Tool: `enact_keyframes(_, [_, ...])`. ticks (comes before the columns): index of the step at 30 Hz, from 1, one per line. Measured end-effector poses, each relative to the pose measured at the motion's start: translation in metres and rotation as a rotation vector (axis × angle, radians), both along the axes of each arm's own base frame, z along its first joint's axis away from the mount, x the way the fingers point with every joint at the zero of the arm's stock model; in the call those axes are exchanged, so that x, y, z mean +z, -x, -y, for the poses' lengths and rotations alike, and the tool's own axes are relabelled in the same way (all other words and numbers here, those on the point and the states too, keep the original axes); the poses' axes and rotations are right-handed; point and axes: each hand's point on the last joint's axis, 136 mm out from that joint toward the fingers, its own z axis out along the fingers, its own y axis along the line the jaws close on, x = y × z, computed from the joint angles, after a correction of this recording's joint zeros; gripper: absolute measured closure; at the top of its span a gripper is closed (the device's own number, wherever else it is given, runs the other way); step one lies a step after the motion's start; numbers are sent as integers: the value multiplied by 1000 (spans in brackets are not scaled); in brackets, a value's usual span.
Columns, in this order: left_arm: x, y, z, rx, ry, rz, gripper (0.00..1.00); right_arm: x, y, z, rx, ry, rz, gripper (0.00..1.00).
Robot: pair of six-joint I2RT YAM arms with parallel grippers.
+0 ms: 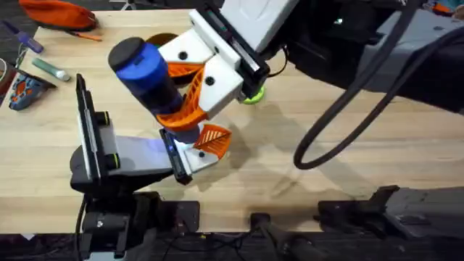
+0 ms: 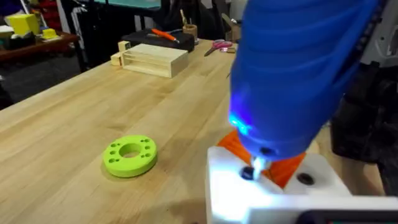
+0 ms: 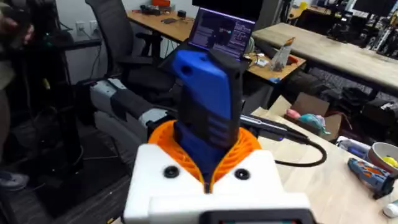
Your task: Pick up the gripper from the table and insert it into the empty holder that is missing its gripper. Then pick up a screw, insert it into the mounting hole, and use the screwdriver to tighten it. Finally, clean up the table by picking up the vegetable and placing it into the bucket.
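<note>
Right tool point(image 3: 208, 171) clamping screwdriver point(image 3: 202, 102), tip down

The screwdriver point(image 1: 148, 72) stands tilted over the table point(image 1: 362, 156), a little left of the middle, clamped between the pads of the right gripper point(image 1: 190, 90), which reaches in from two o'clock. Its tip point(image 2: 255, 168) touches the holder point(image 2: 267, 186) at the end of the left arm, whose gripper point(image 1: 199, 148) lies just below, toward six o'clock. The ring-shaped disc point(image 1: 251, 95) lies on the table at three o'clock of the screwdriver, partly hidden under the right gripper.
</note>
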Motion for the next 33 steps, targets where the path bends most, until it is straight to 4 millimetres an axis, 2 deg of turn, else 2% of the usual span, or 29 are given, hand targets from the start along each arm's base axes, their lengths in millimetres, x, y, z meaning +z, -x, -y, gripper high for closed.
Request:
enact_keyframes(11, [0, 0, 0, 0, 0, 2, 989, 0, -2, 0, -4, -10, 12, 975])
enact_keyframes(18, [0, 0, 0, 0, 0, 2, 989, 12, -3, 0, 4, -69, 66, 975])
enact_keyframes(33, [0, 0, 0, 0, 0, 2, 989, 16, -1, 2, 19, -7, -21, 975])
